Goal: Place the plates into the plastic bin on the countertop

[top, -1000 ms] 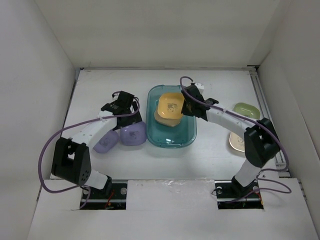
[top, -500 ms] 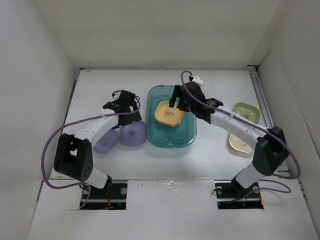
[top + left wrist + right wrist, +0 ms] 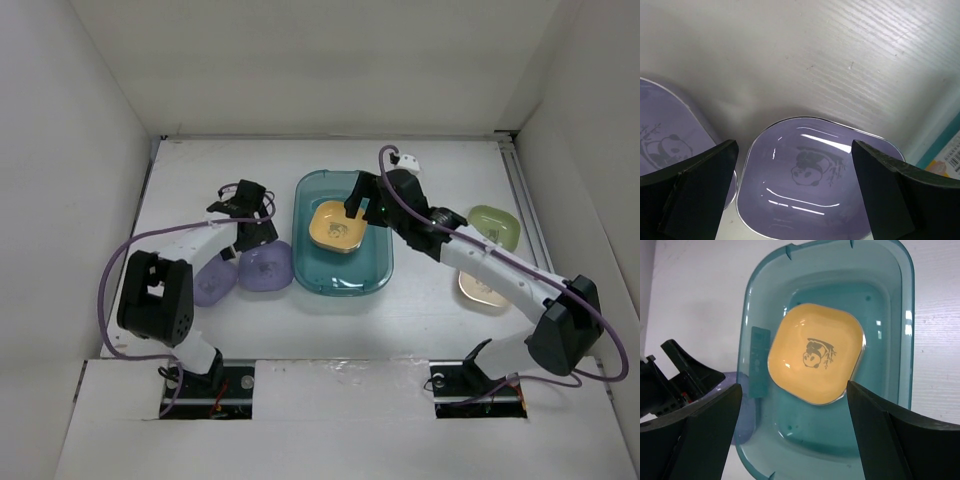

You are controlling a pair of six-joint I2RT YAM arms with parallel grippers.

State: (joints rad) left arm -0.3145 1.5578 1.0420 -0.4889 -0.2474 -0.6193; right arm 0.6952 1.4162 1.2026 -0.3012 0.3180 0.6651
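Observation:
A yellow-orange plate (image 3: 337, 226) (image 3: 816, 354) with a panda print lies flat inside the teal plastic bin (image 3: 312, 268) (image 3: 903, 340) on the white countertop (image 3: 430, 170). My right gripper (image 3: 362, 208) (image 3: 795, 390) hovers above it, open and holding nothing. Two purple plates (image 3: 265, 267) (image 3: 212, 283) sit just left of the bin. My left gripper (image 3: 256, 232) (image 3: 794, 160) is open right above the nearer purple plate (image 3: 815, 180), one finger on each side of it. The other purple plate (image 3: 665, 145) shows at the left of that view.
A green plate (image 3: 495, 222) and a cream plate (image 3: 484, 288) lie right of the bin, near the right metal rail (image 3: 528, 200). White walls enclose the surface on three sides. The bin's rim (image 3: 946, 150) is close to the left gripper's right finger.
The right gripper has opened and let go of the yellow-orange plate, which now rests flat in the bin. The right arm has drawn up and back a little. The left gripper stayed open over the purple plate.

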